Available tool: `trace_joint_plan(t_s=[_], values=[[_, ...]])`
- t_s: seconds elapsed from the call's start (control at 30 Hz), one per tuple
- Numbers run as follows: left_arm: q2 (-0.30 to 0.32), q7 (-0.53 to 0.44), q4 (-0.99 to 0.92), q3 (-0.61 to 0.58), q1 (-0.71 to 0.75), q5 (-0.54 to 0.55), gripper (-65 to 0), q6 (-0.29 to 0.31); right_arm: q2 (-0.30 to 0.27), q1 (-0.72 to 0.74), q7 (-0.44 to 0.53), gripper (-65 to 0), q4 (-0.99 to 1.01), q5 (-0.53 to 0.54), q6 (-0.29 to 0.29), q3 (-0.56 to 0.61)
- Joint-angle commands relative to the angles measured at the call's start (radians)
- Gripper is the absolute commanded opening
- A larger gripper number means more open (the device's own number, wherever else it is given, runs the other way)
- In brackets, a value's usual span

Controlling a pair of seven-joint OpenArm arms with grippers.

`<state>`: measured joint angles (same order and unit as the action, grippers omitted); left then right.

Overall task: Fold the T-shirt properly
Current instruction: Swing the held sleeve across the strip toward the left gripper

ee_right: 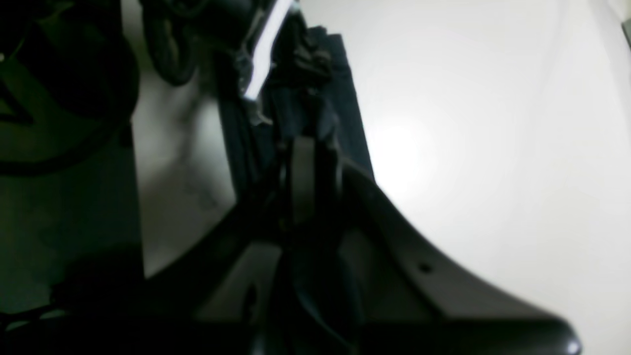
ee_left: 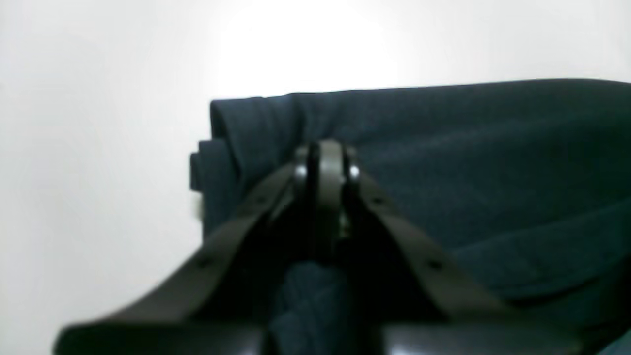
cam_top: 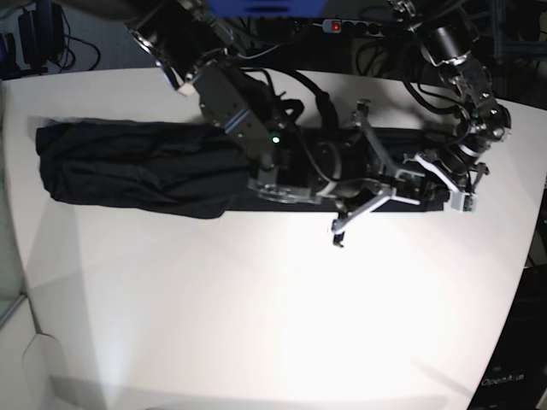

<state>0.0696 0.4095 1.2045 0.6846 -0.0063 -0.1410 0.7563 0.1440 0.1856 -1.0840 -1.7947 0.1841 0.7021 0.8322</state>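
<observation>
T-shirt [cam_top: 128, 166] on white table [cam_top: 256, 325] — left end effector [ee_left: 325, 162] pinching its fabric, right end effector [ee_right: 305, 148] shut and empty above it

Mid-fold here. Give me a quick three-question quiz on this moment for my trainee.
1. True or false: the T-shirt lies spread flat on the table, sleeves out to the sides.
2. In the base view, where along the T-shirt are the left pincer and the right pincer? A) its left end B) its right end C) one at each end
3. Fill in: in the left wrist view, the left pincer is shut on the ____.

Key: 1 false, it is gathered into a long band; 2 B; 3 T-shirt.
</observation>
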Motion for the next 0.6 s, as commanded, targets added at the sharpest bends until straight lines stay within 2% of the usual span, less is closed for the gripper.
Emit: trace_joint_plan(t_s=[0.0, 0.37, 0.57], values=[[0.000, 0.197, -0.025, -0.001, 0.029, -0.176, -62.4, -0.058, 0.013, 0.021, 0.040, -64.4, -0.014, 0.013, -0.004, 0.012], [-0.001, 0.197, -0.025, -0.001, 0.030, -0.176, -62.4, -0.058, 0.013, 0.035, 0.140, -64.3, 0.043, 0.019, -0.004, 0.086], [-0.001, 0.197, -0.025, -0.001, 0.030, -0.176, -62.4, -0.058, 0.013, 0.096, 0.190, -64.3, 0.141, 0.133, -0.004, 0.089]])
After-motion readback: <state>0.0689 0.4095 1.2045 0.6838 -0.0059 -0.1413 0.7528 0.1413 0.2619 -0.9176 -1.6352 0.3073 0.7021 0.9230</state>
